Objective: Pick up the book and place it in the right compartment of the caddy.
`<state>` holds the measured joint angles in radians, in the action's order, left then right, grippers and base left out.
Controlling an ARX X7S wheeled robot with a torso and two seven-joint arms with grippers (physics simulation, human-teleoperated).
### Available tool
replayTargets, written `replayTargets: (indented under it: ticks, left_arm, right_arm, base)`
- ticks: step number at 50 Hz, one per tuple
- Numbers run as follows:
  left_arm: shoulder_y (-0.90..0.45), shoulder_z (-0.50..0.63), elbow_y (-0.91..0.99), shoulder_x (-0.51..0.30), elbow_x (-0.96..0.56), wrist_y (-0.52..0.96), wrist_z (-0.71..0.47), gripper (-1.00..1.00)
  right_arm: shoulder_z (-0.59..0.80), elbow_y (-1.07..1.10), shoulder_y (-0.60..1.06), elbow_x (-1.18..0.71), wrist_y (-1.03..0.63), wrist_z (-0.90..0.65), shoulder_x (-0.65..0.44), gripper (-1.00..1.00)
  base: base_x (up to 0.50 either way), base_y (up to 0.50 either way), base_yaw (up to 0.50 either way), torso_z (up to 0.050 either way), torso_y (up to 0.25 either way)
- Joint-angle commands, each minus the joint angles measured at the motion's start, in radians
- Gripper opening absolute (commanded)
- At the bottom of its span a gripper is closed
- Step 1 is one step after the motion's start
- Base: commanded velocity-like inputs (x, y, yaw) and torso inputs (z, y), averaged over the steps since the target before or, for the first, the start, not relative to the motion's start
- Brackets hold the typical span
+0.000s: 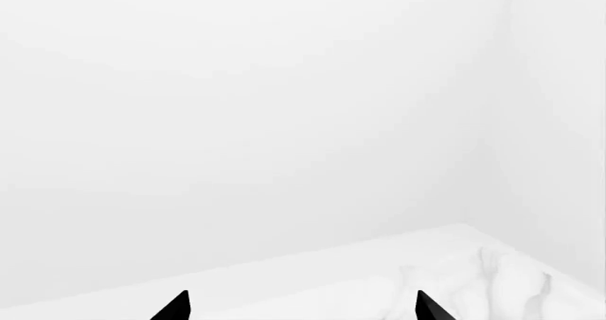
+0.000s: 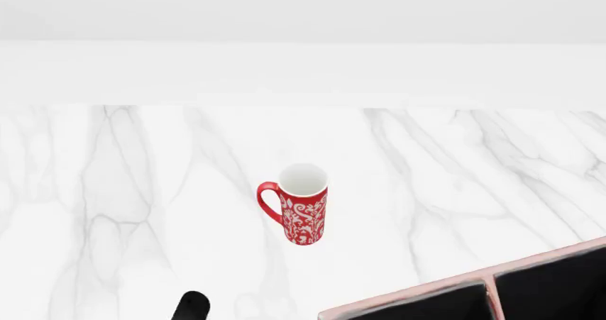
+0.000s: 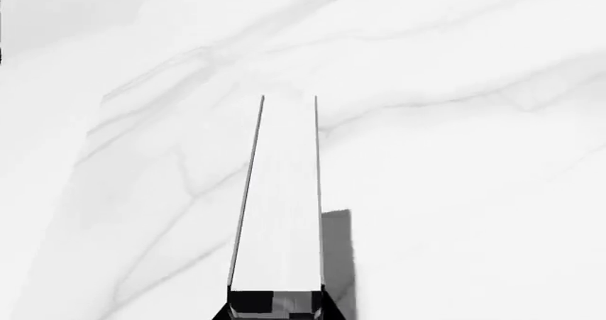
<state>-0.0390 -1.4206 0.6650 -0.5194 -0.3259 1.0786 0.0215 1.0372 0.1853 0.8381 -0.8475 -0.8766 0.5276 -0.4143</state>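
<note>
The book [image 3: 279, 199] shows edge-on in the right wrist view: a long white strip of page edges between thin black covers. It hangs over the marble table [image 3: 473, 157] and casts a shadow on it. My right gripper [image 3: 275, 311] is shut on the book's near end. A corner of the caddy [image 2: 416, 290] enters the head view at the lower right, with a pale rim, a black interior and one divider [image 2: 490, 293] between two sections. My left gripper [image 1: 303, 309] is open with nothing between its black fingertips [image 1: 175, 307]. The head view shows neither the book nor the right gripper.
A tall red mug with a white pattern [image 2: 301, 213] stands upright at the middle of the marble table [image 2: 142, 192], its handle to the left. A white wall rises behind the table. A black part of my left arm [image 2: 191, 307] shows at the lower left.
</note>
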Motion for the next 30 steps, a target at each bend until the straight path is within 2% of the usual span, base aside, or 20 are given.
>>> replayTargets:
  ticks: [1, 17, 30]
  left_arm:
    - [0.002, -0.023, 0.005, 0.019, 0.014, 0.003, 0.025, 1.00]
    - [-0.004, -0.012, 0.017, 0.022, 0.009, 0.010, 0.020, 1.00]
    - [-0.012, 0.008, 0.027, 0.021, 0.005, 0.016, 0.013, 1.00]
  right_arm:
    - [-0.178, 0.007, 0.041, -0.074, -0.013, -0.106, 0.044, -1.00]
    - [-0.275, 0.068, 0.134, -0.150, -0.100, -0.243, 0.042, -1.00]
    - [-0.448, 0.045, 0.329, -0.302, -0.287, -0.487, 0.066, -1.00]
  base:
    - [0.00, 0.00, 0.00, 0.000, 0.000]
    - [0.00, 0.00, 0.00, 0.000, 0.001]
    - [0.00, 0.00, 0.00, 0.000, 0.001]
